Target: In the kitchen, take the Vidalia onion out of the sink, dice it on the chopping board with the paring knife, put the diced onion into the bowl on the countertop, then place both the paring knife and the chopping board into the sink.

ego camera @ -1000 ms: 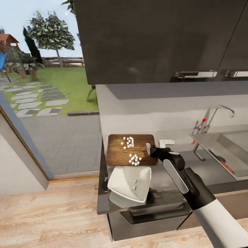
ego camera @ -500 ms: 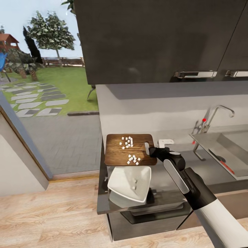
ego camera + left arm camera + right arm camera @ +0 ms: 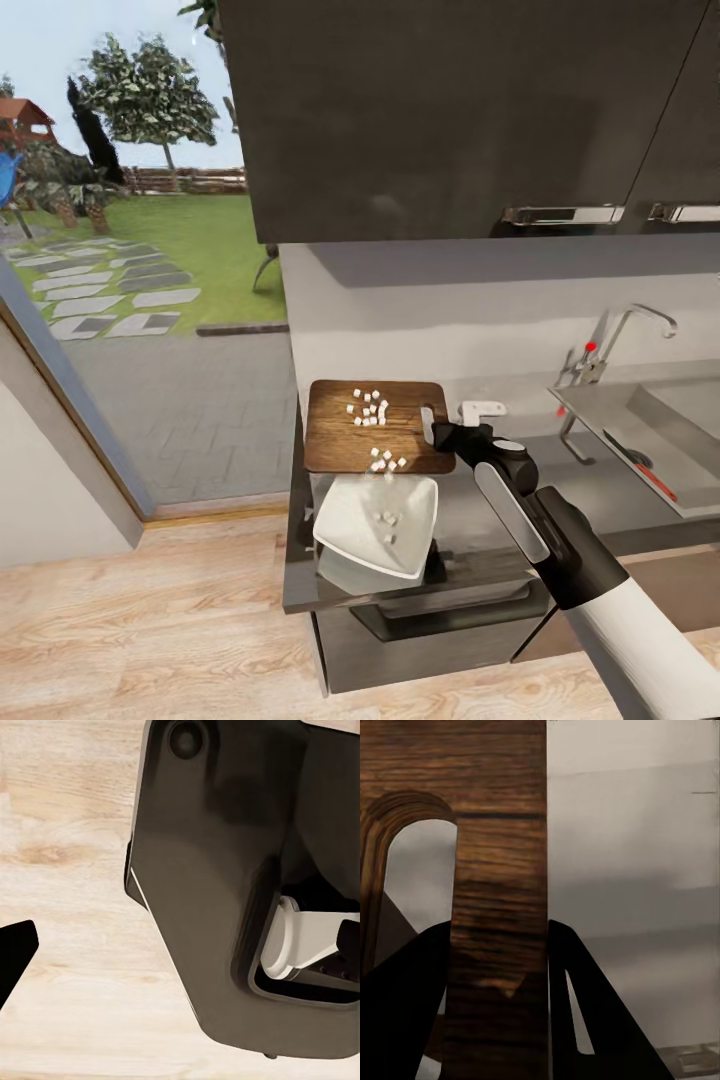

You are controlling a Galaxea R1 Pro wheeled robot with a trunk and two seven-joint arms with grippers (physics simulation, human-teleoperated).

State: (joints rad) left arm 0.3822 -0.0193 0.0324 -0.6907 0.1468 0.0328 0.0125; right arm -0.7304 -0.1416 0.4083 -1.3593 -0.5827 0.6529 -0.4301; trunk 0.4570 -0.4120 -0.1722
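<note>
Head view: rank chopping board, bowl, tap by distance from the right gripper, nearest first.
1. chopping board: gripped at its handle end by the right gripper.
2. bowl: under the board's front edge, toward the robot.
3. tap: far side, over the sink.

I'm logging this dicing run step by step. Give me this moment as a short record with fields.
right gripper: shut on the chopping board at its handle-hole end, fingers on either side of the edge
board: lifted, tipped toward the bowl
diced onion: mostly on the board, some at its lower edge, a few pieces in the bowl
bowl: on the countertop
paring knife: lies in the sink
</note>
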